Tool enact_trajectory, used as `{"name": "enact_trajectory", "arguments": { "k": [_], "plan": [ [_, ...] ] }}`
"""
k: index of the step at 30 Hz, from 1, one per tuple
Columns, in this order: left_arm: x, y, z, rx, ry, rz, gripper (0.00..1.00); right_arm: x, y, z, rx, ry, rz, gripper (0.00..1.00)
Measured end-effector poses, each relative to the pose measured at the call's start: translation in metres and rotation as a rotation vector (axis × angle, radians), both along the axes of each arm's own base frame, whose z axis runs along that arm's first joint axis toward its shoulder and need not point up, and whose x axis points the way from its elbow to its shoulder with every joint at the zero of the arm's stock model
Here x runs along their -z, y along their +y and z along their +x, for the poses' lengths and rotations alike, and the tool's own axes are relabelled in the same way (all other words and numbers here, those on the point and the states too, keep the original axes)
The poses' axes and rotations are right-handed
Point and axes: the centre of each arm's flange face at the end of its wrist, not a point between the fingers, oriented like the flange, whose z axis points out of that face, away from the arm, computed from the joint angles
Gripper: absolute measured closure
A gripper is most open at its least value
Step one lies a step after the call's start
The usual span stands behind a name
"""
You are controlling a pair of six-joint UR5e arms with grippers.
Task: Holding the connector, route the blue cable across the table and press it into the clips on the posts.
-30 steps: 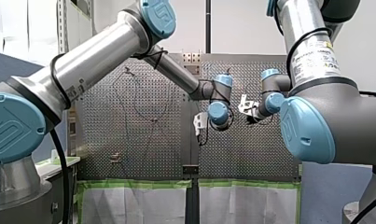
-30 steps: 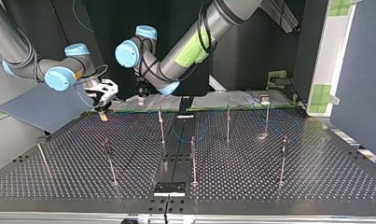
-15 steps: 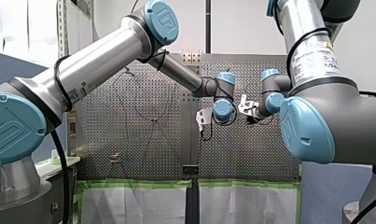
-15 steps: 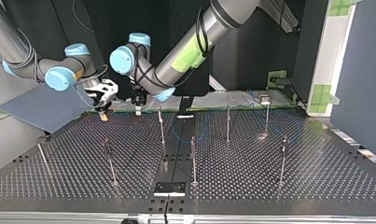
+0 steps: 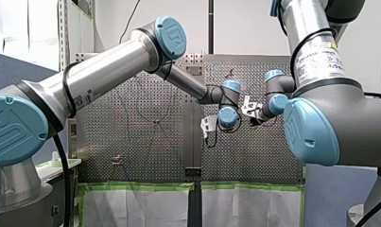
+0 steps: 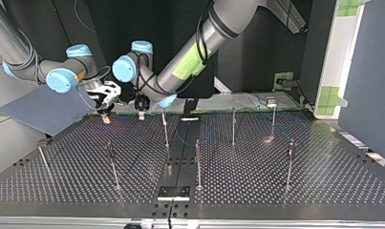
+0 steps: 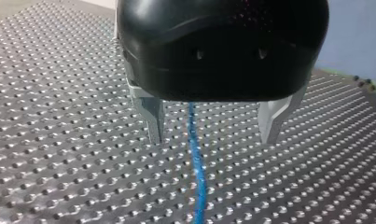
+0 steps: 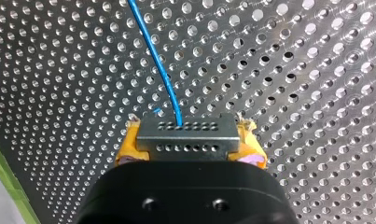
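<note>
With right tool (image 8: 188,143) clamped on connector (image 8: 188,135), lower left tool (image 7: 213,126) (jaws apart, straddling cable (image 7: 198,170) near connector), close lightly, let cable slide.

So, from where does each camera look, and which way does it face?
Front view: behind and above the shoulders, facing over the table; my left arm and my right arm show.
Top view: across the table, facing both arms, over the posts.
Left wrist view: on my left arm, looking down past the open left fingers at the blue cable.
Right wrist view: on my right arm; right fingers hold the connector.
Shared: both wrist views show the blue cable.
</note>
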Motion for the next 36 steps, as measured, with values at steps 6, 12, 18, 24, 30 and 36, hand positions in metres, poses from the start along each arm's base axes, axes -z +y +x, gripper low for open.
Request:
{"name": "enact_trajectory", "arguments": {
  "k": [6,12,18,24,30,36],
  "plan": [
    [-0.005,0.001,0.005,-0.008,-0.003,-0.008,0.00,0.000,0.000,0.000,0.000,-0.002,0.000,1.00],
    [-0.003,0.003,0.004,-0.024,0.003,0.003,0.31,-0.002,-0.001,0.000,0.001,-0.002,-0.004,1.00],
    [-0.002,0.005,0.003,-0.034,0.005,0.019,0.83,-0.010,0.000,0.000,0.000,-0.004,-0.015,1.00],
    [-0.003,0.006,0.003,-0.036,0.008,0.026,1.00,-0.033,0.002,0.000,-0.001,-0.018,-0.046,1.00],
    [-0.013,0.000,-0.002,-0.029,0.012,0.010,1.00,-0.049,0.005,0.003,-0.016,-0.025,-0.062,1.00],
    [-0.045,-0.002,-0.013,-0.027,0.012,-0.016,1.00,-0.083,0.008,0.004,-0.023,-0.030,-0.088,1.00]
  ]
}}
